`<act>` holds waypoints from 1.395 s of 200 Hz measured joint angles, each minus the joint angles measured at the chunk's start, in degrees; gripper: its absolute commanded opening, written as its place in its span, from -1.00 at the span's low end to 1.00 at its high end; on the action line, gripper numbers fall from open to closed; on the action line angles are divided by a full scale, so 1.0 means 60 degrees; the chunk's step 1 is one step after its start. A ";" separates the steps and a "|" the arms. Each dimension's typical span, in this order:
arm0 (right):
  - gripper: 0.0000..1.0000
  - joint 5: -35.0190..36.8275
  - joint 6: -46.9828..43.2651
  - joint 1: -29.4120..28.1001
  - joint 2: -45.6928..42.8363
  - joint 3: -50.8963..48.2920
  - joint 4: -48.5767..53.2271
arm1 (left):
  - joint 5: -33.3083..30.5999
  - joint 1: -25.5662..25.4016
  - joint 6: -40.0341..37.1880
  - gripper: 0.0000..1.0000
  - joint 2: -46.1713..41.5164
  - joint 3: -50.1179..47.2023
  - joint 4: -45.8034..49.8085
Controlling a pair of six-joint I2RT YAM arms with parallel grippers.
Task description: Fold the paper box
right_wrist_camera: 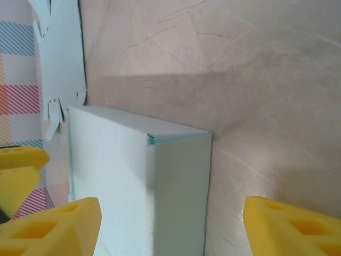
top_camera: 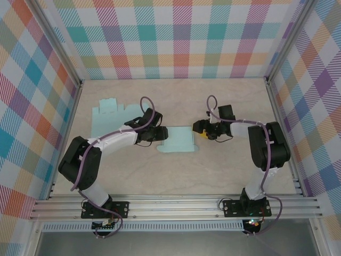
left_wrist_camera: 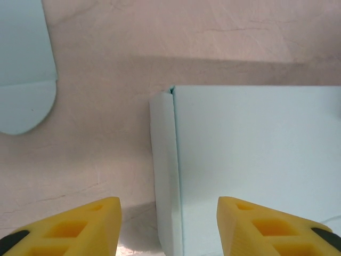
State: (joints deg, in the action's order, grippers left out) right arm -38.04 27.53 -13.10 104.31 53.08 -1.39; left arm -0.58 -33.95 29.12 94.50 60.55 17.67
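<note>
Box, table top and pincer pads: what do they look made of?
Box: thin pale-blue card, matte, with creased edges and a flap seam at its corner. Table top: smooth, marble-patterned surface, probably laminate; veins look printed. Pads of the left pincer: yellow, matte, with moulded recesses, likely plastic or rubber.

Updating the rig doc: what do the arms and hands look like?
Left arm and right arm match: black joint housings, white links, a purple cable looping along each. Left hand and right hand are black with yellow wedge-shaped fingers with recessed pockets.
</note>
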 measured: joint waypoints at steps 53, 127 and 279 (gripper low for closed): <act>0.42 -0.0208 0.0510 -0.0018 -0.0015 -0.0568 -0.0794 | 0.0168 0.0069 0.0007 -0.20 0.0973 0.0299 -0.0233; 0.41 -0.0022 0.1166 -0.0248 -0.0233 -0.1111 -0.1767 | 0.1330 0.0637 0.0546 -0.82 0.0947 -0.0441 -0.1953; -0.07 -0.1537 0.3632 -0.0892 0.0940 -0.1293 -0.4932 | 0.2812 0.1472 0.0678 -0.99 0.1013 -0.0871 -0.2983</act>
State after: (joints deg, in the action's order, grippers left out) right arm -47.27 49.32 -18.46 109.95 45.32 -30.98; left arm 16.29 -25.12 33.19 100.57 55.33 -0.23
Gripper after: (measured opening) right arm 0.485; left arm 0.048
